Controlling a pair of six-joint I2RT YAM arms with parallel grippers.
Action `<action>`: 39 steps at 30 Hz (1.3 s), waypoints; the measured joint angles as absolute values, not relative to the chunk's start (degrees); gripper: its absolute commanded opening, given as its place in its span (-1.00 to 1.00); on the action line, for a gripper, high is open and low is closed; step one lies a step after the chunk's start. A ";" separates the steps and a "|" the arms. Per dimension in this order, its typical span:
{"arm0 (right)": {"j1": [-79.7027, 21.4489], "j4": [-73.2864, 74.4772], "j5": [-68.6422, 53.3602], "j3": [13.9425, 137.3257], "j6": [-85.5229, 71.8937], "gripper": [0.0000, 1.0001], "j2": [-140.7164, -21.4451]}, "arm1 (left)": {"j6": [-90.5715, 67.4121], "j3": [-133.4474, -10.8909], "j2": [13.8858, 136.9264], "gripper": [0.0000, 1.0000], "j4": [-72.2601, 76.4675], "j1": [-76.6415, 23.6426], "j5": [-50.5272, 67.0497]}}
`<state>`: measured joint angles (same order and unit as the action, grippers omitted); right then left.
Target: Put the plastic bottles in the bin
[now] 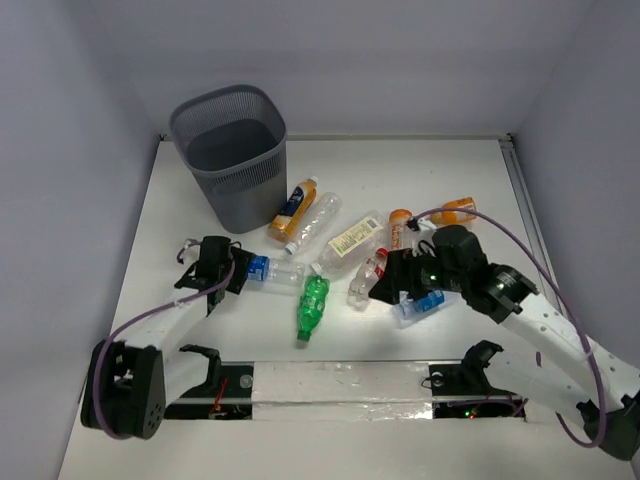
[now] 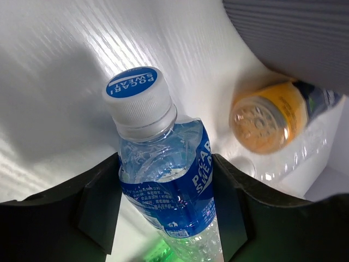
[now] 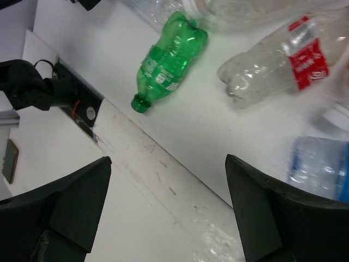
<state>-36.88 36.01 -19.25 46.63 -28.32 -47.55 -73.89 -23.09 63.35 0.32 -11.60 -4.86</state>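
Plastic bottles [image 1: 348,243] lie on their sides across the white table [image 1: 200,330], all out in front of and to the right of the bin [image 1: 240,190]. The bin stands upright at the far left: dark grey mesh, rounded-square, tapering to its base. An orange bottle [image 1: 292,210] lies just beside that base, with a clear unlabelled bottle [image 1: 318,218] alongside it.

The left gripper [image 1: 222,268] is clenched on the Pocari Sweat bottle [image 1: 272,270]. In the left wrist view the black pads [image 2: 101,213] press both sides of its blue label, below the white cap with its blue top. The plastic is thin, clear and crumpled. Cannot tell whether it is off the table. That view also shows the orange bottle's end and the mesh wall close at upper right.

The right gripper [image 1: 400,282] is released — jaws wide, nothing between them — over the right-hand cluster. Its wrist view gives detail the top view lacks:
- a green bottle [image 3: 169,60], ribbed, neck toward the near edge
- a red-label bottle [image 3: 278,65], clear and dented
- a blue-label bottle [image 3: 322,166] just beside the right finger [image 3: 278,213], largely hidden under the gripper from above

Two more orange bottles [image 1: 400,228] [image 1: 455,211] lie beyond the right arm, seen only from the top. A purple cable [image 1: 520,240] loops over that arm.
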 measured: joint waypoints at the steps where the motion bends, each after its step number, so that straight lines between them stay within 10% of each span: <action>1: -39.18 34.37 -18.28 46.61 -29.71 0.86 -48.66 | -72.93 -23.09 61.14 -0.36 -1.32 -11.97 -4.95; 14: -57.32 19.75 0.23 51.59 -46.44 1.00 -72.90 | -61.54 -42.92 29.41 -0.41 -29.63 -15.66 -8.12; 25: -59.31 16.91 9.76 55.92 -53.01 1.00 -87.99 | -46.44 -87.92 50.13 -0.37 -29.89 -15.66 -20.03; 39: -59.33 11.86 9.56 59.35 -53.74 0.91 -99.53 | -29.19 -105.82 78.30 -0.36 -21.50 -15.64 -34.41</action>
